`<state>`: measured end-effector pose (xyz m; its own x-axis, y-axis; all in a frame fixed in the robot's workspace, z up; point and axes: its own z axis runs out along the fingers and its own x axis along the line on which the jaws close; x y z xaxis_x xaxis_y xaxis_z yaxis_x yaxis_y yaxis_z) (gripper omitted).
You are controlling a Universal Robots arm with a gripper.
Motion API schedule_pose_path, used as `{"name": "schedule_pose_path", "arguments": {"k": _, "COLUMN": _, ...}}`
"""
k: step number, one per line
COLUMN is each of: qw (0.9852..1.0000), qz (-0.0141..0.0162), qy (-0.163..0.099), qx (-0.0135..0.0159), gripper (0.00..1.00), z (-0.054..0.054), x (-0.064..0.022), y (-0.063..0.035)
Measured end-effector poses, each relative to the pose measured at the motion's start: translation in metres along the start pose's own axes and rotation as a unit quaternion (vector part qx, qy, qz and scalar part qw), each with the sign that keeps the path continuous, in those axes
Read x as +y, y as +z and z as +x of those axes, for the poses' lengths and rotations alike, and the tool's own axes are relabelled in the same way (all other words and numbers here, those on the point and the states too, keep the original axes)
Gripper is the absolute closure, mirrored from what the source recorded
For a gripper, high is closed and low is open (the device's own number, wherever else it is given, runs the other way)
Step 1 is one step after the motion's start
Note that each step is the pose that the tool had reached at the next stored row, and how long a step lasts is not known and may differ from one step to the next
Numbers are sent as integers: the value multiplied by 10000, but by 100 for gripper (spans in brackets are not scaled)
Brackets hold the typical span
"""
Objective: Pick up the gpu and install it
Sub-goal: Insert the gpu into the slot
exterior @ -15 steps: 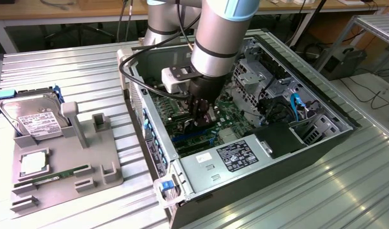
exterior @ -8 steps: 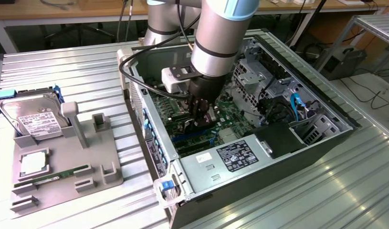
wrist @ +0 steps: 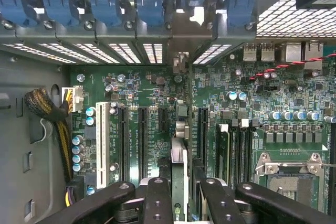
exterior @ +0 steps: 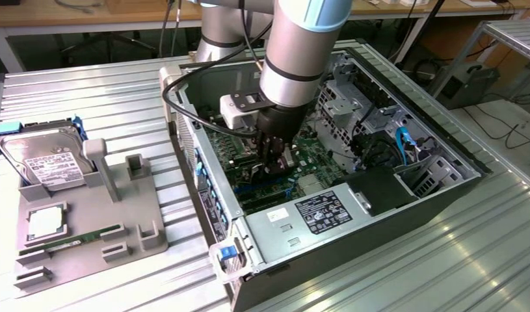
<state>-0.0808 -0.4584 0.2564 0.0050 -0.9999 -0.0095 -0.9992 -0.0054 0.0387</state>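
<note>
Down inside the open computer case (exterior: 438,195) the gripper (exterior: 272,151) is seen lowered over the green motherboard (wrist: 157,93), its two dark fingers (wrist: 157,203) closed on the gpu (wrist: 179,166) — a thin card viewed edge-on from the wrist camera, running up toward the rear slot brackets (wrist: 110,51). The card is held upright between the black expansion slots (wrist: 143,135), with a white slot (wrist: 102,145) further off to one side and the memory slots (wrist: 236,150) and processor socket (wrist: 294,177) to the other. Whether its edge is already seated in a slot cannot be told. A braided cable bundle (wrist: 50,114) is draped along the case wall near the white slot, and blue retention clips (wrist: 105,6) are lined up above the brackets. In the exterior view, the power supply (exterior: 321,211) is seen just in front of the gripper; well apart, toward the exterior view's left, a grey fixture tray (exterior: 134,214) is laid on the ribbed metal table (exterior: 91,91) — a silver hard drive (exterior: 43,159) and a green memory stick (exterior: 74,242) are held in it.
</note>
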Motion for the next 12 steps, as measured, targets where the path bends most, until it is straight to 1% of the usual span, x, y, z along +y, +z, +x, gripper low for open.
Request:
{"name": "schedule_pose_path", "arguments": {"k": 7, "qw": 10000, "qz": 0, "qy": 0, "qx": 0, "gripper": 74, "z": 0, "x": 0, "y": 10}}
{"name": "schedule_pose_path", "arguments": {"k": 8, "qw": 10000, "qz": 1, "qy": 0, "qx": -2, "gripper": 73, "z": -1, "x": 0, "y": 11}}
{"name": "schedule_pose_path", "arguments": {"k": 9, "qw": 10000, "qz": 1, "qy": 0, "qx": -2, "gripper": 67, "z": 0, "x": 0, "y": 11}}
{"name": "schedule_pose_path", "arguments": {"k": 11, "qw": 10000, "qz": 0, "qy": 0, "qx": 0, "gripper": 67, "z": 0, "x": 0, "y": 4}}
{"name": "schedule_pose_path", "arguments": {"k": 12, "qw": 10000, "qz": 0, "qy": 0, "qx": 0, "gripper": 60, "z": 0, "x": 1, "y": -5}}
